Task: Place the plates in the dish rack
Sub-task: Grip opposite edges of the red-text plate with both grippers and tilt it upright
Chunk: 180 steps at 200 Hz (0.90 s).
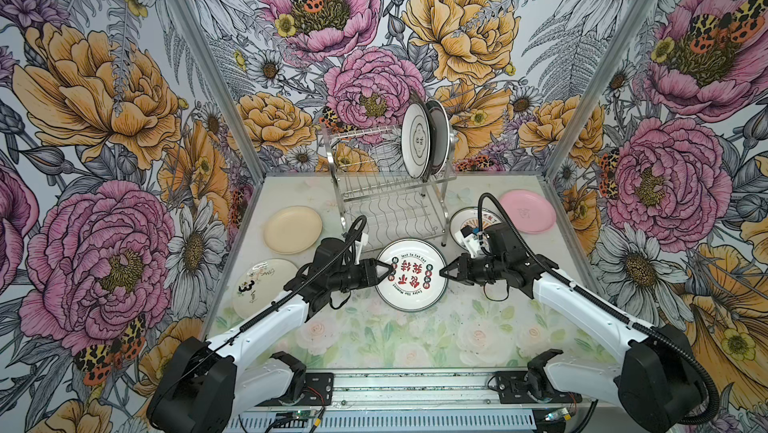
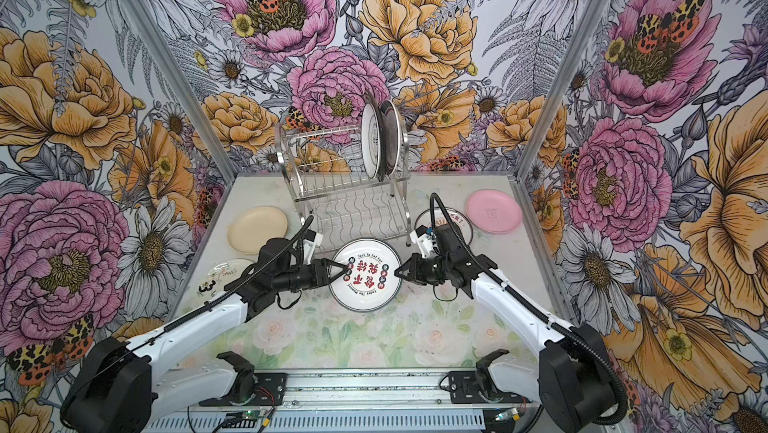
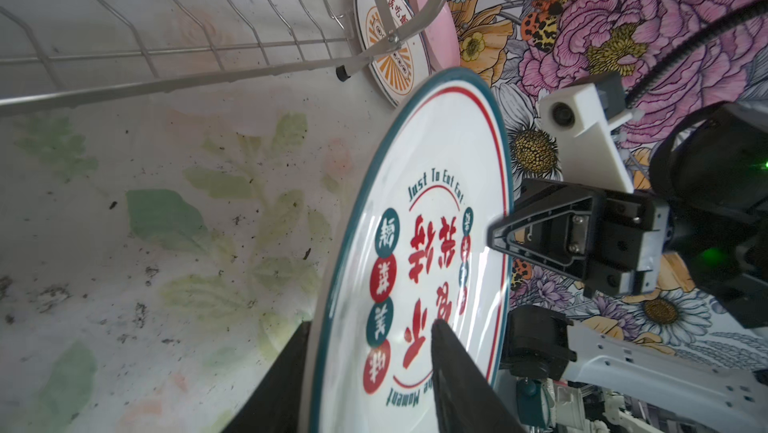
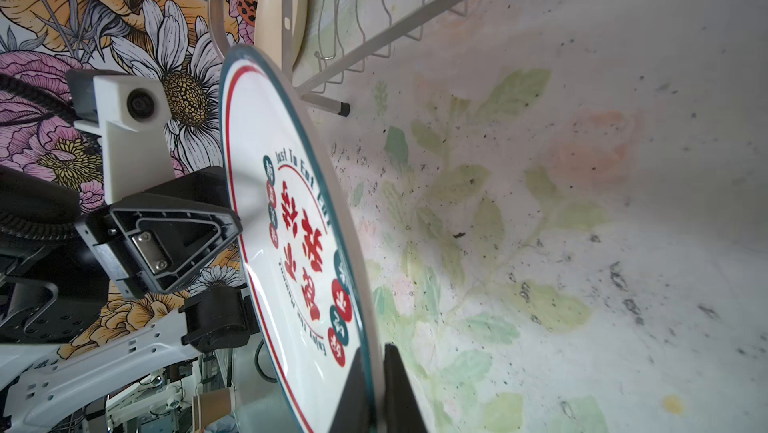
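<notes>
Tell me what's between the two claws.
The teal-rim plate, opposite rims in the left claw and right claw; both top views show it.

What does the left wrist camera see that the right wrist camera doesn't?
Left wrist only: the sunburst plate, the pink plate and the right arm. Right wrist only: the cream plate and the left arm. Both: the teal plate, held at its rim by left gripper and right gripper, the rack's lower wires and the table.
</notes>
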### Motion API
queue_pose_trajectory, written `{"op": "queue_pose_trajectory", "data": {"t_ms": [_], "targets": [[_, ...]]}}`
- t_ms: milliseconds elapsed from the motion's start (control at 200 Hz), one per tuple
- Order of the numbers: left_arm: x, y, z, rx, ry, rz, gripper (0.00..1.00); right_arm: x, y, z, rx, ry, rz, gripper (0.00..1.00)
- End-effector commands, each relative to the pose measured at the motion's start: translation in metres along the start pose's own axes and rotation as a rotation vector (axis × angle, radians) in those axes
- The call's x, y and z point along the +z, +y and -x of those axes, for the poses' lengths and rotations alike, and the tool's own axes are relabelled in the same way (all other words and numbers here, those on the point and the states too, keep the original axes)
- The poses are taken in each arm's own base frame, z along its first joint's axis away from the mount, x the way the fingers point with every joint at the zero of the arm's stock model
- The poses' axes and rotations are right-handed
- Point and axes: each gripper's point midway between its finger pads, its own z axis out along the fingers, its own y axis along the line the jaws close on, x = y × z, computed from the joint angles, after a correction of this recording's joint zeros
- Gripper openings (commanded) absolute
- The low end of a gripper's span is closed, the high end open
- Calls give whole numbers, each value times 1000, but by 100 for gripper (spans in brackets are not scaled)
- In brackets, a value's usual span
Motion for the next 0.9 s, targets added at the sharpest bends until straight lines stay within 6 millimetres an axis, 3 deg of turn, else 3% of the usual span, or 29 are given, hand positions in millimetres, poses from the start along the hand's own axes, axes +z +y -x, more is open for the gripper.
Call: {"op": "queue_pose_trajectory", "data": {"t_ms": [0,220,290,540,896], "targets": [[0,-12,5,15,-11,-67,32,-7,24,16,-45,-29,74,0],[-1,-18,6,7,-9,-97,0,-10,32,18,-71,-28,110,0],[-1,-22,7,5,-10,-117,0,-11,37,19,-84,-26,131,3],[-1,-42,10,-6,6,-225,0,-16,58,27,-127,-33,219,29],[5,-58,11,4,48,-285,0,-15,73,35,-163,-14,285,31]]}}
